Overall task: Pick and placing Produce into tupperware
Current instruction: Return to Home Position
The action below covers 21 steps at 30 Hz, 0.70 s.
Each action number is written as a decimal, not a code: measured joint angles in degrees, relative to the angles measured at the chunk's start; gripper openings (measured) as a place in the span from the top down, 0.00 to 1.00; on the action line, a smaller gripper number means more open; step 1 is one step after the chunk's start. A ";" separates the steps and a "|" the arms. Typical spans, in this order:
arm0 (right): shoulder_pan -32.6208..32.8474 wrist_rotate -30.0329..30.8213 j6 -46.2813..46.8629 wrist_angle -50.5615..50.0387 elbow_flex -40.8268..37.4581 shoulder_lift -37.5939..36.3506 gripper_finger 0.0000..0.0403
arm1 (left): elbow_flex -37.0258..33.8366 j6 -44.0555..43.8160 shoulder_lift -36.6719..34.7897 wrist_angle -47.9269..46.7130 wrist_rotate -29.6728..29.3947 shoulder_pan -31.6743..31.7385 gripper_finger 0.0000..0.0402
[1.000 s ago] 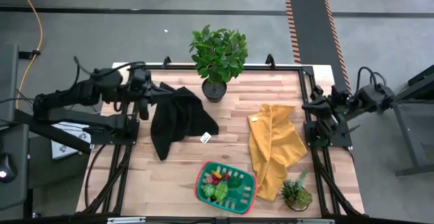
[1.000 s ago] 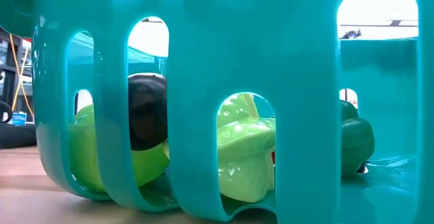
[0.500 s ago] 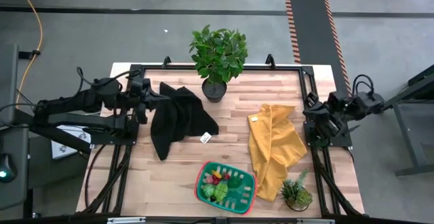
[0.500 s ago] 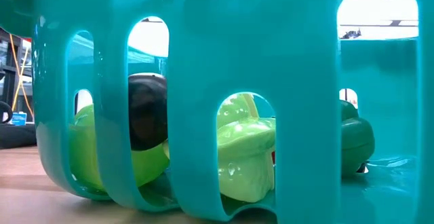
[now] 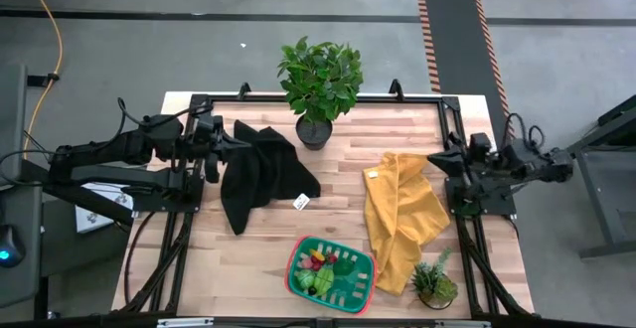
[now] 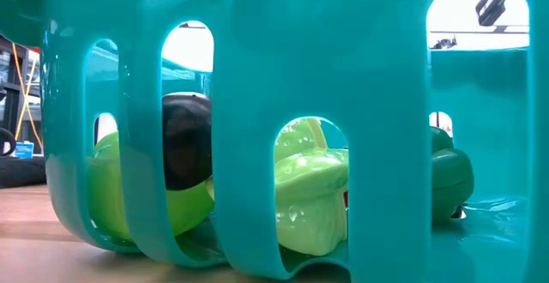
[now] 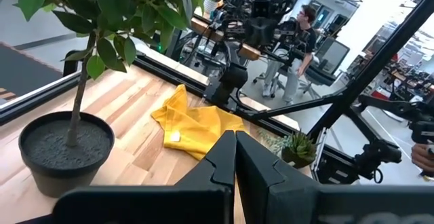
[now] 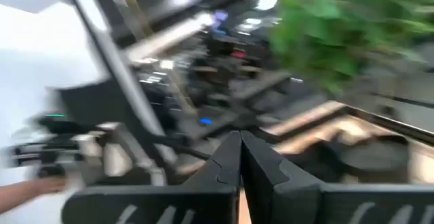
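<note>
1. Honestly, no text, brand or number is legible in any view.
2. Small white tag (image 5: 302,201) lying on the table (image 5: 248,258), just off the black cloth (image 5: 260,169), mid-table: too tiny to read.
3. Pale label (image 5: 373,175) on the yellow cloth (image 5: 402,214), at its far left corner: can't read it either.
4. Closest thing to a sign: orange-and-black warning stripes edging the dark floor mat (image 5: 459,40) beyond the table's far right corner.

Your produce (image 5: 323,266) sits in the tupperware (image 5: 356,290), seemingly toward its left end; a cloth (image 5: 401,212) lies just right, a plant (image 5: 320,80) well behind
</note>
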 joint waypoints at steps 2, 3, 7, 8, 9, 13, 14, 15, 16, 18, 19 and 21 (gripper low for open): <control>-2.36 1.28 0.39 -2.39 0.00 1.09 1.00 | 0.00 0.01 0.02 -0.26 -0.15 0.00 1.00; -3.58 2.31 0.43 -3.37 0.00 1.94 1.00 | 0.00 0.04 0.02 -0.36 -0.26 0.00 1.00; -8.98 -0.73 1.10 -5.14 -0.62 6.61 1.00 | 0.00 0.15 0.02 -1.22 -1.46 0.00 1.00; -10.43 -2.85 1.47 -4.79 -1.39 7.71 1.00 | 0.00 0.52 0.02 -1.40 -1.53 0.00 1.00; -11.93 -5.49 1.98 -3.44 -2.57 8.86 1.00 | -0.02 0.92 0.02 -1.41 -1.73 0.00 1.00; -18.38 -18.00 6.31 8.93 -10.04 11.83 1.00 | -2.63 1.43 -0.30 -0.04 -2.08 0.00 1.00; -19.90 -20.73 7.54 12.20 -11.49 12.08 1.00 | -3.77 1.14 -0.67 1.01 -2.05 0.00 1.00; -21.35 -23.15 8.10 15.11 -12.72 12.12 1.00 | -4.97 0.90 -1.07 2.35 -1.90 0.00 1.00; -22.65 -24.86 8.79 16.98 -13.52 12.12 1.00 | -6.19 0.79 -1.51 3.27 -1.84 0.00 1.00; -24.95 -26.98 8.51 17.93 -13.75 12.00 1.00 | -8.35 0.68 -2.45 6.30 -1.82 0.00 1.00; -25.87 -28.17 7.72 18.19 -13.75 11.99 1.00 | -9.48 0.67 -3.00 7.52 -1.75 0.00 1.00; -27.24 -29.87 6.30 18.18 -13.75 11.98 1.00 | -11.99 0.68 -3.84 9.15 -1.59 0.00 1.00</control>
